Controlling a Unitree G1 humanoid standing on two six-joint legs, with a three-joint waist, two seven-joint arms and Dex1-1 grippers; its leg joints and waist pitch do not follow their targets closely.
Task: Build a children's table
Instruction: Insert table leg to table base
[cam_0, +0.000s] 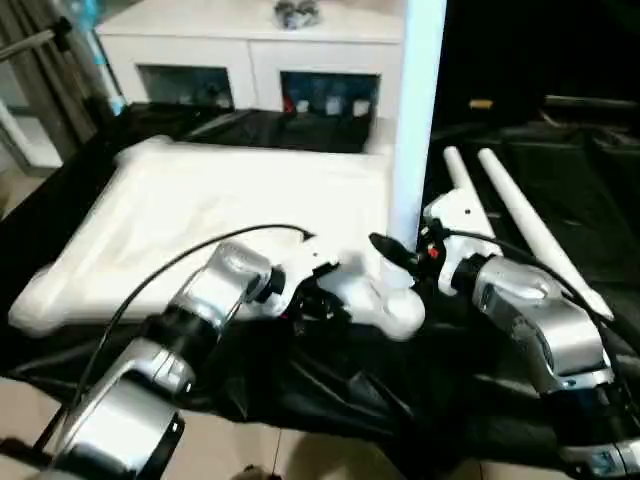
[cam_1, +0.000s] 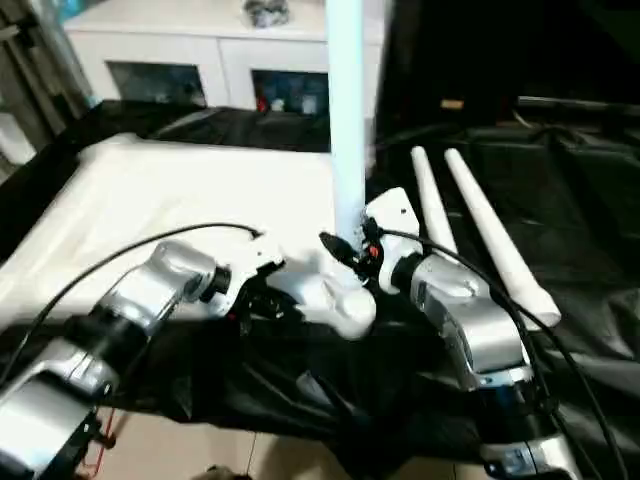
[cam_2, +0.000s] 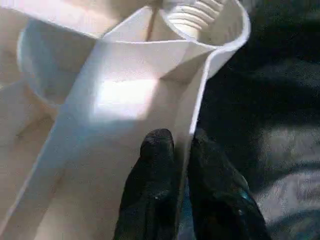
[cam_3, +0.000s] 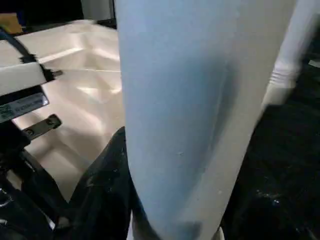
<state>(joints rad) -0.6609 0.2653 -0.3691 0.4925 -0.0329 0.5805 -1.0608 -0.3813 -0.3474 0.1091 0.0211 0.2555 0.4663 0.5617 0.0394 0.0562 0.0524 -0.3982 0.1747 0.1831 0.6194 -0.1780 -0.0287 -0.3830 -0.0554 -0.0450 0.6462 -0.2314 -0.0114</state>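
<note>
— Black cloth (cam_0: 330, 400) is covering the whole counter, and behind it that white cabinet (cam_0: 250, 50) with the glass doors is sitting against the wall. Where is the tabletop lying?

— The tabletop (cam_0: 200, 215) is lying upside down on the cloth, ribs up, with its near right corner socket (cam_0: 395, 305) sitting right between the two arms. One leg (cam_0: 415, 120) is standing upright in that socket, its long axis running straight up and out of sight.

— Which arm is on it?

— The right gripper (cam_0: 395, 250) has its closed fingers against the leg low down, just above the socket. From the wrist you can see a black finger (cam_3: 107, 185) pressing against the tube. The left gripper (cam_2: 182, 175) is pinching the tabletop's thin rim wall (cam_2: 200, 95) beside the same socket, fingers narrow, one on each side of the wall.

— So the left is steadying it?

— I'd say so. The threaded end (cam_2: 192, 15) is showing inside the socket cup, so I'm judging the leg is being screwed in and isn't fully seated. The turning has to go around that vertical axis, and the right arm is the one placed for it.

— And the other legs?

— Two spare legs (cam_0: 520, 225) are lying side by side on the cloth, off to the right, near the right arm.
</note>
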